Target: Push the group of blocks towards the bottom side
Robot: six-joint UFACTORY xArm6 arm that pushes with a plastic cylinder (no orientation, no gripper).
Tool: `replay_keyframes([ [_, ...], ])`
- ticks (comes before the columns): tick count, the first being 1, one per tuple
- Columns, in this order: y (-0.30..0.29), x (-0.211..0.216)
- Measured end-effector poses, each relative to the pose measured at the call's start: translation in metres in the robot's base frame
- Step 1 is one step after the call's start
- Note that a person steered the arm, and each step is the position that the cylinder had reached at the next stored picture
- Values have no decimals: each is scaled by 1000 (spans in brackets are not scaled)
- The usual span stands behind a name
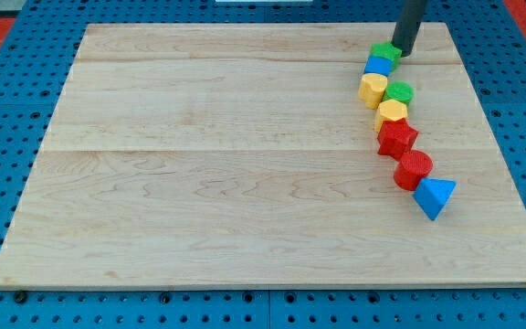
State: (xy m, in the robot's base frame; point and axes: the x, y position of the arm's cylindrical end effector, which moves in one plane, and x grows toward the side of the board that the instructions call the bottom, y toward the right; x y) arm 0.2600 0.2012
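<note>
Wooden board (199, 164) carries a chain of glossy blocks; my tip (401, 55), jawless, touches the green star (386, 51).

Dark rod enters from the view's top, nearly upright; my tip (404, 54) rests low, at the rod's bottom end.

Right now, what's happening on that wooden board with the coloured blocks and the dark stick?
A robot arm's dark rod is resting by small coloured blocks on a wooden board. My tip sits at the view's top right, against the green block that heads a crooked chain. Below it come a blue block, a yellow block, a green cylinder, a second yellow block, a red block, a red cylinder and a blue triangular block. The chain is to go towards the view's bottom.
</note>
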Motion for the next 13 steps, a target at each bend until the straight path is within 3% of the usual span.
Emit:
replay_keyframes([
  [2,15,0],
  [3,25,21],
  [5,69,129],
  [6,73,138],
  [8,49,-24],
  [9,5,-49],
  [10,-77,-3],
  [11,-86,27],
  [12,-82,-46],
  [13,-15,-32],
])
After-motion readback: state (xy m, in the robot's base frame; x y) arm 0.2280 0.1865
